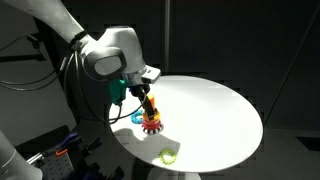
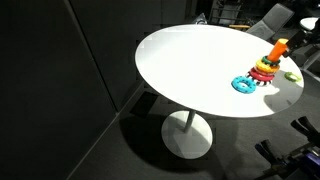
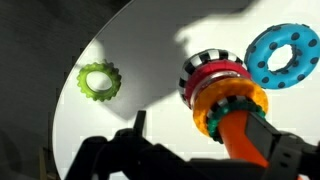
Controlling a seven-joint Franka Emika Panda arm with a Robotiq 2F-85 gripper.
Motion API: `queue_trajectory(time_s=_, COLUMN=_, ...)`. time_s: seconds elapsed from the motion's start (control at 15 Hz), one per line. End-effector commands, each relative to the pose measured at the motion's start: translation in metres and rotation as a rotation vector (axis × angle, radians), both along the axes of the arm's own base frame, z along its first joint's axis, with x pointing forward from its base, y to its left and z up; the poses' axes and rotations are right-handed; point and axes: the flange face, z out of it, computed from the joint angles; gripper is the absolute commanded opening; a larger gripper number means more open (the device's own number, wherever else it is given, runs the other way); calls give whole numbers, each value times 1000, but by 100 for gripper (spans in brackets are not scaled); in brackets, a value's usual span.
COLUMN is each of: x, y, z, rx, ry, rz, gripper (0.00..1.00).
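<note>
Dark walls and a dark floor surround a round white table (image 1: 215, 110), which in an exterior view stands on a single white pedestal (image 2: 187, 132).

At the left of an exterior view the white arm (image 1: 108, 52) reaches in over the table's left part, and its gripper (image 1: 145, 93) points down at a ring stack (image 1: 151, 122). Just left of the stack a blue ring (image 1: 135, 117) lies flat on the table, close beside the stack's base. The stack stands upright, with striped, red and orange toothed rings threaded on an orange post (image 1: 149, 104) whose top rises into the gripper. Right of it and nearer the table's near edge, a green ring (image 1: 168, 156) lies flat, well apart from the stack.

In the wrist view the green ring (image 3: 98, 80) lies at the left, alone on bare white. The ring stack (image 3: 220, 90) is in the middle, and the orange post (image 3: 248, 135) runs from it down into the gripper (image 3: 225, 155), between the dark fingers (image 3: 135, 155). The jaws do not press on the post but only stand open around it. The blue ring (image 3: 282, 57) is at the upper right, just beside the stack.

In an exterior view the same group sits at the table's right edge, with the blue ring (image 2: 243, 84), the ring stack (image 2: 265, 70) and the green ring (image 2: 292, 75) from left to right.
</note>
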Motion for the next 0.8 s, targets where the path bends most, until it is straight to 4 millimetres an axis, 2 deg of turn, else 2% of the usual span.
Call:
queue_trajectory(time_s=0.0, x=-3, y=-1, z=7, rx=-22, ry=-36, rz=31, gripper=100)
queue_trajectory(time_s=0.73, x=1, y=20, z=0, rx=-12, ry=-28, rz=93, gripper=100)
